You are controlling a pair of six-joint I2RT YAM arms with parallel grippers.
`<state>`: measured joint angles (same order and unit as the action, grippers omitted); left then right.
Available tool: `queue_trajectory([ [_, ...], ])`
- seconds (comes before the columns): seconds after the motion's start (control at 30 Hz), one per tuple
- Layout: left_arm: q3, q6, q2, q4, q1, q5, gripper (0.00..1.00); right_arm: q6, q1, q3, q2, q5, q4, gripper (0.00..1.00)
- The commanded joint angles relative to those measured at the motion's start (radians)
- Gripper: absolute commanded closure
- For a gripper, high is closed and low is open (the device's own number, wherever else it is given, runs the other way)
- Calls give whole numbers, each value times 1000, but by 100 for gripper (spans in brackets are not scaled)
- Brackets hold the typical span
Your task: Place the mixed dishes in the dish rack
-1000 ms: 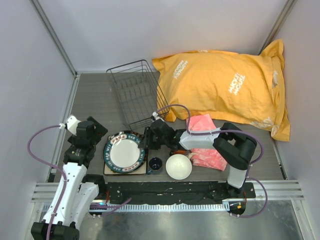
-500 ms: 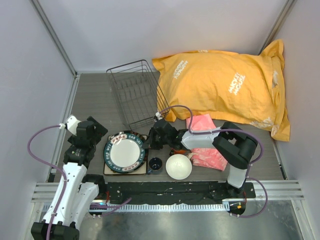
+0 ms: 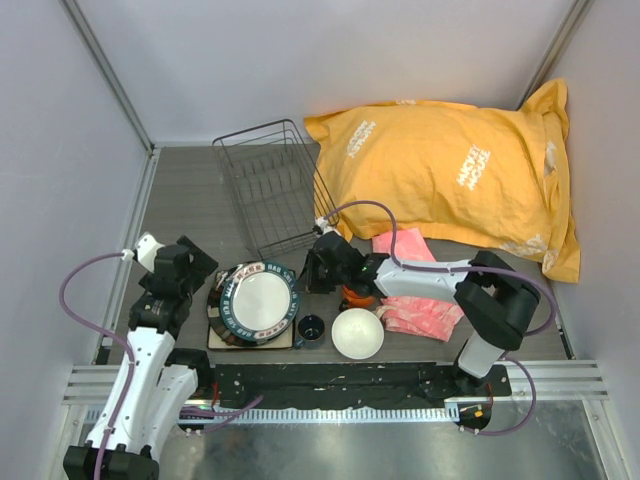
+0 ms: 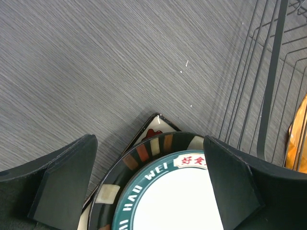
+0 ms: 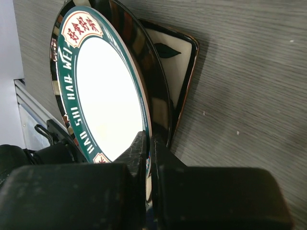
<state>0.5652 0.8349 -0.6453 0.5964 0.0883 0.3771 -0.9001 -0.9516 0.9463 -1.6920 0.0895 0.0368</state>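
My right gripper [image 3: 304,279] is shut on the right rim of the white plate [image 3: 262,300] with the teal lettered rim, and holds it tilted up off the stack. In the right wrist view the fingers [image 5: 139,153] pinch that plate [image 5: 105,91]. Under it lie the dark-rimmed plate [image 3: 217,312] and the square dark-edged cream tray [image 3: 283,338]. My left gripper [image 3: 203,272] is open, its jaws empty, above and left of the plates. The small dark-blue cup [image 3: 311,327] and the white bowl [image 3: 358,333] stand to the right. The orange mug [image 3: 356,296] is partly hidden under my right arm. The dish rack [image 3: 275,185] stands behind.
The big yellow bag [image 3: 450,170] fills the back right. The pink cloth [image 3: 415,300] lies under my right arm. The rack's wires [image 4: 268,72] are close to the right of my left gripper. Grey walls enclose the table.
My right gripper has raised the white plate's right edge, tilting it off the stack and drawing it slightly right. My left arm has barely moved.
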Motion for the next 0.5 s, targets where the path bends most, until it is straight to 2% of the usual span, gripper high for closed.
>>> queue_trajectory([
  [0.0, -14, 7, 10, -33, -5, -41, 3, 66, 2, 45, 94, -39, -71, 99],
  [0.47, -8, 9, 32, -21, -7, -56, 3, 118, 4, 23, 184, 162, -41, 99],
])
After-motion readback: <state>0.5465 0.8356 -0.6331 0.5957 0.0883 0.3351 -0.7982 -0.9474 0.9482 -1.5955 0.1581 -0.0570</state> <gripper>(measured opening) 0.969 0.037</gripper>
